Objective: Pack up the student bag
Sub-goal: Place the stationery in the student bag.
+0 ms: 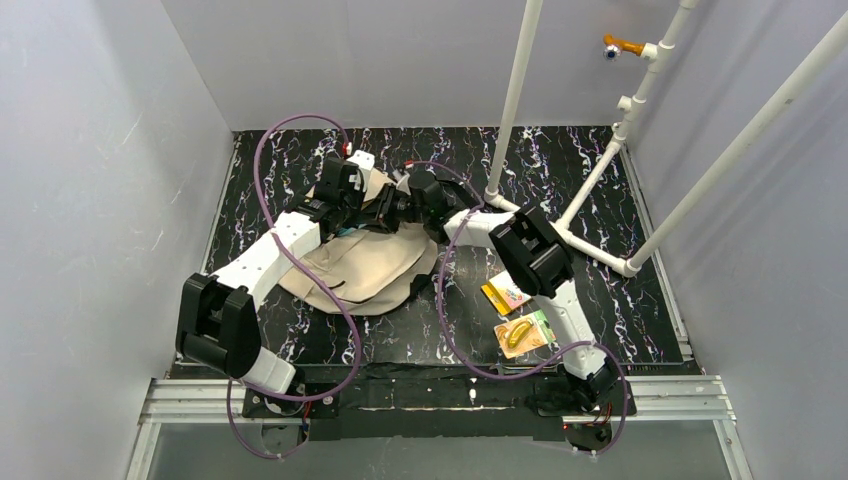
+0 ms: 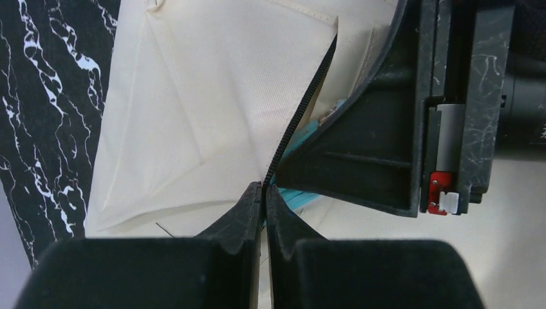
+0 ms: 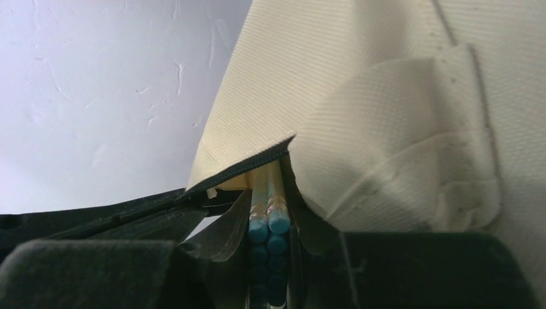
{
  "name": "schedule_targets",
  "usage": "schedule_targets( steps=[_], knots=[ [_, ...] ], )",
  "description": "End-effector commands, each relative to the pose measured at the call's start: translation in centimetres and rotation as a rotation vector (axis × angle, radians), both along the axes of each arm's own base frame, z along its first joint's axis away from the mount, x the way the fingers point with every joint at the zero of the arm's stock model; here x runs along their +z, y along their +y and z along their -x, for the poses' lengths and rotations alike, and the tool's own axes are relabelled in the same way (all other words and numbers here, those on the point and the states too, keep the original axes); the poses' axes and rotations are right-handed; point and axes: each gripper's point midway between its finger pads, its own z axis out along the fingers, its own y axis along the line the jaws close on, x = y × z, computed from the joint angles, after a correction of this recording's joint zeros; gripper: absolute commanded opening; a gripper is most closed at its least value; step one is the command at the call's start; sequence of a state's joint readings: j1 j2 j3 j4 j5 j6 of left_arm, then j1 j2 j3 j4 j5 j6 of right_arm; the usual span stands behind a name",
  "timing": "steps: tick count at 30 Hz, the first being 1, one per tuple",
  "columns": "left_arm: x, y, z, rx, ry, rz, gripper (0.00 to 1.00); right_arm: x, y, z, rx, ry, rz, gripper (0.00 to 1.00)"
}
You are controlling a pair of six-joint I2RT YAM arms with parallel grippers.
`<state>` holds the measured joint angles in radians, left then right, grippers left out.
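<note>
The beige student bag lies on the black marbled table, left of centre. My left gripper is at its far edge; in the left wrist view the gripper is shut on the bag's black zipper edge, holding the beige fabric up. My right gripper faces it from the right. In the right wrist view it is shut on a bundle of pencils with blue erasers, whose tips go into the bag under the zipper edge. The pencils also show teal in the left wrist view.
Two colourful flat packets lie right of the bag: an orange and white one and a green and orange one. A white pipe frame stands at the back right. Purple cables loop over the arms and bag.
</note>
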<state>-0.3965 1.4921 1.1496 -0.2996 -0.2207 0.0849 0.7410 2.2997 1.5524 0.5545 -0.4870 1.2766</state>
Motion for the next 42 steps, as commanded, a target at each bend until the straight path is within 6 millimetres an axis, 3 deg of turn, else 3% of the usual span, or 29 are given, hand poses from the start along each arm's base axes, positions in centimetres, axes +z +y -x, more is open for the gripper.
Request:
schedule_targets(
  steps=[1,4,6,13,15,17,24,29,33,35,42],
  knots=[
    [2.8,-0.4,-0.1,0.013,-0.081,0.053,0.00,0.9,1.2,1.3,0.119,-0.111,-0.026,0.28],
    [2.6,-0.5,-0.1,0.020,-0.067,0.056,0.00,0.7,-0.3,0.6,0.104,-0.135,0.017,0.50],
    [2.6,-0.5,-0.1,0.021,-0.067,0.057,0.00,1.0,-1.7,0.2,0.081,-0.139,0.022,0.59],
    [2.8,-0.5,0.1,0.015,-0.064,0.060,0.00,1.4,-4.9,0.8,0.071,-0.131,0.044,0.66],
    [2.7,-0.7,0.1,0.010,-0.059,0.065,0.00,1.4,-5.4,0.8,0.056,-0.149,0.061,0.64],
    [2.8,-0.7,0.2,0.007,-0.057,0.068,0.00,1.4,-5.3,0.5,0.048,-0.157,0.063,0.52],
    [2.5,-0.8,0.3,-0.006,-0.055,0.062,0.00,2.4,-2.1,0.0,0.086,-0.178,-0.011,0.22],
    [2.5,-1.3,0.2,-0.022,-0.049,0.083,0.00,3.6,1.6,-1.0,0.066,-0.237,-0.047,0.22],
    [2.7,-1.2,0.2,-0.029,-0.068,0.078,0.00,1.9,3.9,-3.2,-0.007,-0.271,-0.034,0.21],
    [2.8,-1.0,0.2,-0.023,-0.085,0.075,0.00,1.8,3.5,-3.6,-0.040,-0.284,-0.028,0.21],
    [3.4,-0.9,0.0,-0.012,-0.088,0.071,0.00,1.5,-0.1,-1.8,-0.050,-0.308,0.096,0.35]
  ],
)
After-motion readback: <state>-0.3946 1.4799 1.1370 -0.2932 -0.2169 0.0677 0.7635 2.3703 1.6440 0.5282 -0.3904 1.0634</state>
